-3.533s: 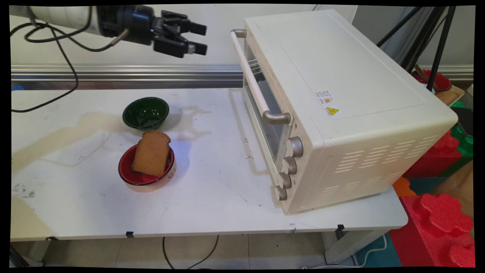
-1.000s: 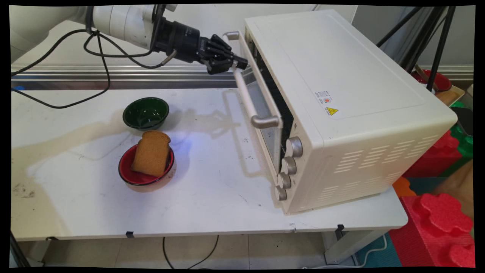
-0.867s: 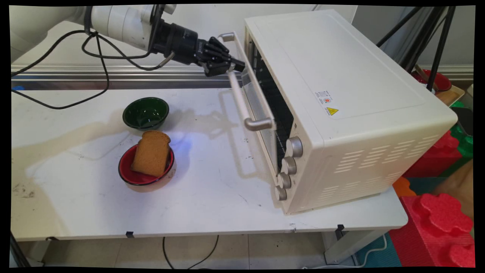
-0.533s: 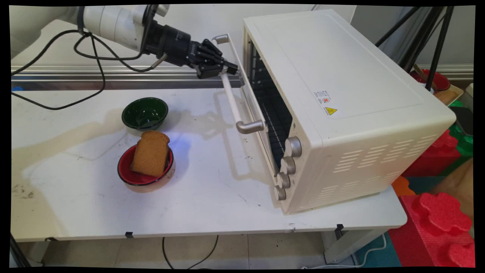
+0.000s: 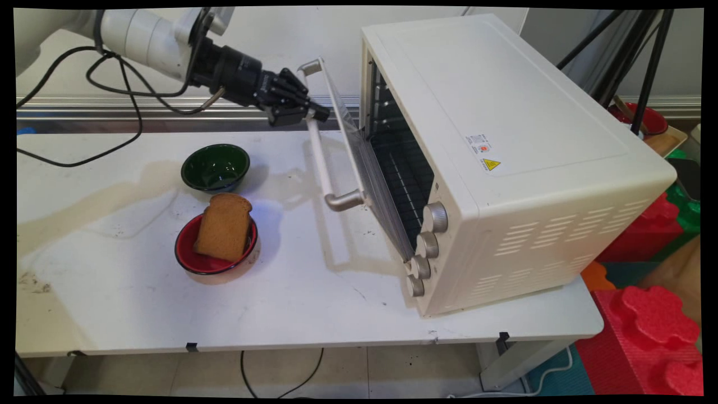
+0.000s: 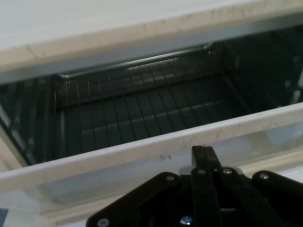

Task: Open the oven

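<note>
Claw (image 5: 314, 114) is clamped on the handle bar (image 5: 321, 163) of the toaster oven (image 5: 505, 146), gripping near the bar's far end, at the top of the oven's door (image 5: 359, 163). The door is partly open, tilted out from the oven front with its top edge well away from the body and its lower edge hinged at the oven's base. The hand view looks over the door's top edge (image 6: 151, 146) into the dark cavity, where a wire rack (image 6: 137, 113) lies across the inside. The oven stands on the right part of the white desk (image 5: 314, 303), four knobs (image 5: 426, 247) in a column at the near end of its front. Left of the oven, well apart from the door, sits a red bowl (image 5: 190, 259) with a slice of brown bread (image 5: 224, 227) standing tilted in it, leaning on the rim. A green bowl (image 5: 216, 166), nothing visible in it, sits just beyond the red one, farther from the oven's knobs and nearer the wall. Black cables (image 5: 112, 90) hang from the arm, left of the oven.
</note>
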`<action>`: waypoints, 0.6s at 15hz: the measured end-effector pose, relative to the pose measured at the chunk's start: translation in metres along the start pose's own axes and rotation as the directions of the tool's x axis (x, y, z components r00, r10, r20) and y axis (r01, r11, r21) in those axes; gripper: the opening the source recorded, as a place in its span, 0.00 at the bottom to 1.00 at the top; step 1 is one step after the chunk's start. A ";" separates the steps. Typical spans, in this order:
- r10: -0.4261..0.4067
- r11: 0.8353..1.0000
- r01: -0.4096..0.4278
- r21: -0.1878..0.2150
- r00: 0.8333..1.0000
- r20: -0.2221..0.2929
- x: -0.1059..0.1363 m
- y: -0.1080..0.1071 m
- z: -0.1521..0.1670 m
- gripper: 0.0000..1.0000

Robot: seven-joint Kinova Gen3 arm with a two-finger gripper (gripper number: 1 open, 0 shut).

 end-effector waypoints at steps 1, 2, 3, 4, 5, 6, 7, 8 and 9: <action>0.000 1.000 0.000 -0.004 1.000 0.010 -0.004 0.001 -0.004 0.00; 0.000 1.000 0.001 -0.007 1.000 0.017 -0.006 0.002 -0.006 0.00; 0.000 1.000 0.001 -0.012 1.000 0.027 -0.010 0.003 -0.008 0.00; 0.000 1.000 0.001 -0.015 0.999 0.034 -0.013 0.004 -0.010 0.00; -0.001 1.000 0.002 -0.021 0.999 0.044 -0.017 0.005 -0.012 0.00; -0.001 1.000 0.002 -0.024 0.999 0.052 -0.020 0.006 -0.014 0.00; -0.003 1.000 0.005 -0.029 0.998 0.061 -0.024 0.008 -0.016 0.00; -0.005 0.999 0.007 -0.032 0.998 0.068 -0.027 0.009 -0.017 0.00; -0.007 0.999 0.010 -0.035 0.997 0.077 -0.032 0.010 -0.019 0.00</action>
